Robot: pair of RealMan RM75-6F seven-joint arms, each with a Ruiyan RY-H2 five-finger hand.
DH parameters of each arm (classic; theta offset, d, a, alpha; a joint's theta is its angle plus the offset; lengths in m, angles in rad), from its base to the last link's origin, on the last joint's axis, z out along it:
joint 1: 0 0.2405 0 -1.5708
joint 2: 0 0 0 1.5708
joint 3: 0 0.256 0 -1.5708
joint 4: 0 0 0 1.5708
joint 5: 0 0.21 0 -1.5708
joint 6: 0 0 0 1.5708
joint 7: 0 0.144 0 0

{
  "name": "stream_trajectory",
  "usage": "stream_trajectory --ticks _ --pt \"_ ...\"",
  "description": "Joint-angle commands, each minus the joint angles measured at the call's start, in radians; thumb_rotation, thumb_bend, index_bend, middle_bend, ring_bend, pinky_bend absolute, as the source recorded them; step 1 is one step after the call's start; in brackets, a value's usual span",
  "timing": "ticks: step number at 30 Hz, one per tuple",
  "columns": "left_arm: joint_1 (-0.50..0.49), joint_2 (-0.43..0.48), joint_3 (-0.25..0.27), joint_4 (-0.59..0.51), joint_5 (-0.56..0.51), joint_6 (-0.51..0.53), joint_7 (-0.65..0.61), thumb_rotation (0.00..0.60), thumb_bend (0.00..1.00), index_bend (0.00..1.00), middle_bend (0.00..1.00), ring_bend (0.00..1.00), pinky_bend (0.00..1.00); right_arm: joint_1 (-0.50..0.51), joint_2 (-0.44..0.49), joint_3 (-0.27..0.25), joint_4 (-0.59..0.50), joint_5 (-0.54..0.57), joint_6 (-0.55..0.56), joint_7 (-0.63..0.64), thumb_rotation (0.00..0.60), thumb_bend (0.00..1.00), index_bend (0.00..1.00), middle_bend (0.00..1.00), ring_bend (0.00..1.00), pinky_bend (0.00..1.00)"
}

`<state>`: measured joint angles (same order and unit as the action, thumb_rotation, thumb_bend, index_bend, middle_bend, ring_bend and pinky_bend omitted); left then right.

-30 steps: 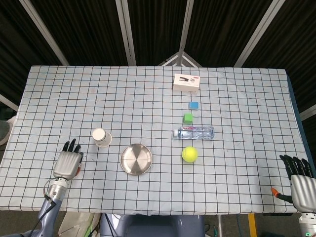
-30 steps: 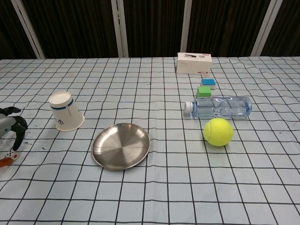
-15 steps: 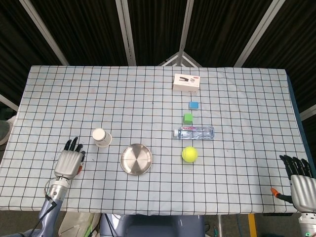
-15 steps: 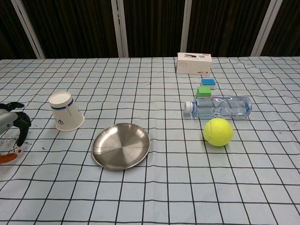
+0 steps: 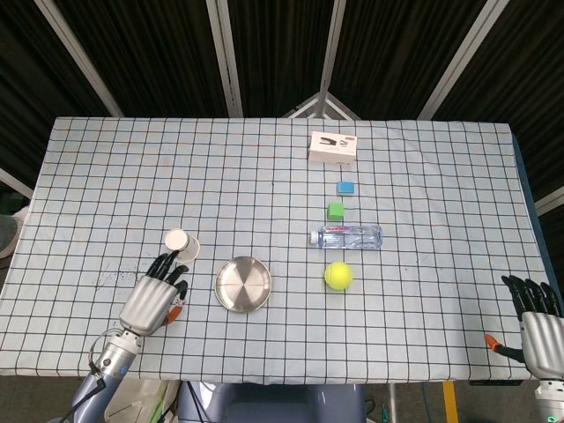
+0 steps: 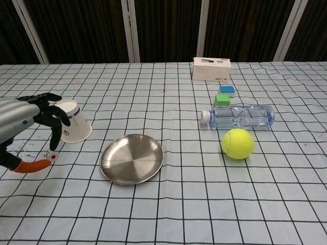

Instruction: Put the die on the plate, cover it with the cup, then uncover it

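Small white die (image 6: 51,155) with dark and red pips, held between the left hand's thumb and finger above the checked cloth near the front left, just left of the plate and in front of the cup, partly shadowed by black fingertips above it. White paper cup (image 6: 72,121) with a blue band and a small dark mark, standing upside down with a slight tilt, wide mouth on the cloth, behind and left of the plate and apart from it. Round, shallow, shiny metal plate (image 6: 132,158), lying flat and bare near the front of the table, left of centre.
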<state>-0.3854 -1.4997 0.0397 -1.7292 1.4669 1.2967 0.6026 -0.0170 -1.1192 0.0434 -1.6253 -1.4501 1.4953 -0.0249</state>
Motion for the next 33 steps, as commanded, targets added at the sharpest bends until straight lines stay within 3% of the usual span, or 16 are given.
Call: stream_trajectory --ticks 1,12,17,26,33 --pt "-0.032 -0.02 -0.018 -0.036 0.011 -0.031 0.059 0.6 0.46 0.58 0.25 0.0 0.1 -0.004 0.005 0.002 -0.003 0.0 0.007 0.008 0.6 0.13 0.12 0.14 0.1 0.03" --pt "-0.182 -0.216 -0.181 0.083 -0.185 -0.203 0.259 0.6 0.46 0.58 0.25 0.0 0.1 -0.011 0.022 0.008 -0.001 0.004 0.018 0.041 0.6 0.13 0.12 0.14 0.1 0.03" --pt "-0.232 -0.302 -0.223 0.163 -0.278 -0.235 0.324 0.6 0.46 0.58 0.25 0.0 0.1 -0.011 0.023 0.01 0.004 0.01 0.014 0.049 0.6 0.13 0.12 0.14 0.1 0.03" --pt "-0.283 -0.36 -0.237 0.245 -0.372 -0.259 0.362 0.6 0.45 0.57 0.24 0.0 0.1 -0.009 0.021 0.012 0.011 0.014 0.008 0.051 0.6 0.13 0.12 0.14 0.1 0.03" --pt "-0.303 -0.323 -0.214 0.223 -0.388 -0.293 0.343 0.6 0.38 0.37 0.13 0.0 0.08 -0.007 0.019 0.013 0.01 0.019 0.002 0.047 0.6 0.13 0.12 0.14 0.1 0.03"
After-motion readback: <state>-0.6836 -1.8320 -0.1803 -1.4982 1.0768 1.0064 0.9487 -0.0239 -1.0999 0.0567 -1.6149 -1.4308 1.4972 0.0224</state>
